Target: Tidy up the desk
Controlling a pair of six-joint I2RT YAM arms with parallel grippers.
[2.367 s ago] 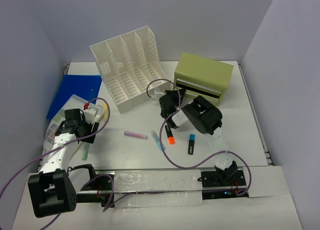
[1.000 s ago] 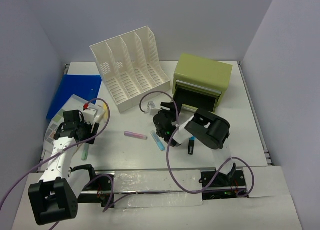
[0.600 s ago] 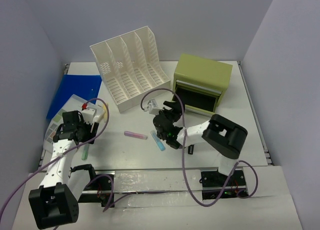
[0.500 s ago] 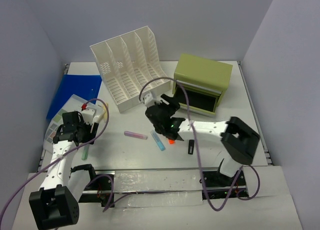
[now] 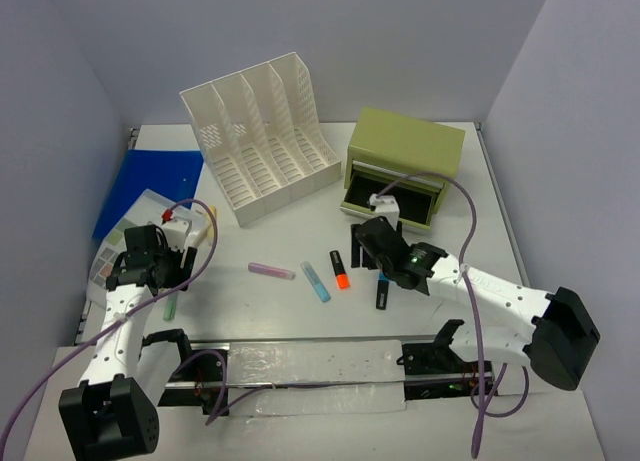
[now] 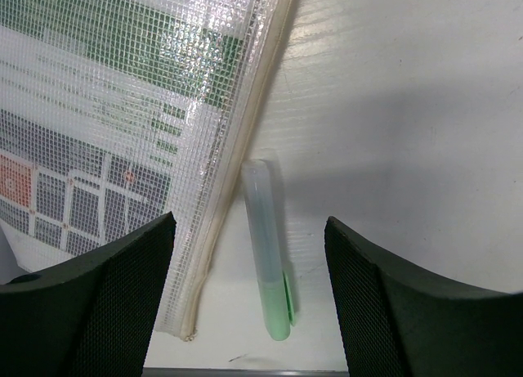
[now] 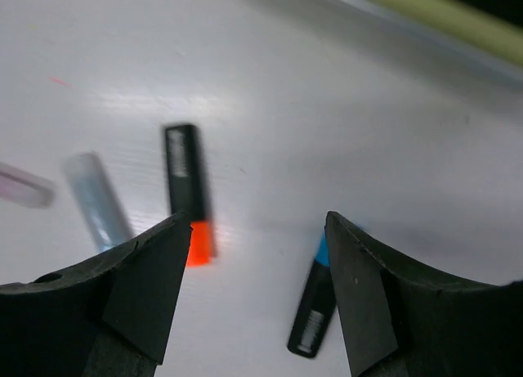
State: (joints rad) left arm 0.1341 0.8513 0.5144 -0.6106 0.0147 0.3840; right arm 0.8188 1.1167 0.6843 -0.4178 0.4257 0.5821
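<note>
The desk (image 5: pixel 480 221) is a white tabletop. My left gripper (image 5: pixel 165 278) hovers open over a green highlighter (image 5: pixel 170 303). In the left wrist view that green highlighter (image 6: pixel 268 254) lies flat between the spread fingers of my left gripper (image 6: pixel 249 223), untouched. My right gripper (image 5: pixel 365 253) hangs open and empty above an orange highlighter (image 5: pixel 340 268) and a blue-capped black one (image 5: pixel 382 291). In the right wrist view, my right gripper (image 7: pixel 257 217) has the orange highlighter (image 7: pixel 188 193) at its left finger and the blue-capped one (image 7: pixel 315 307) at its right.
A pink highlighter (image 5: pixel 272 271) and a light-blue one (image 5: pixel 316 281) lie mid-desk. A mesh zip pouch (image 6: pixel 122 107) lies beside the green highlighter, with a blue folder (image 5: pixel 150 181) behind it. A white file rack (image 5: pixel 262 146) and an olive-green drawer box (image 5: pixel 408 151), its drawer (image 5: pixel 390 203) open, stand at the back.
The drawer now stands open. My right arm swept left over the highlighters, then swung back right and stretched out low. My left gripper barely moved above the green highlighter.
</note>
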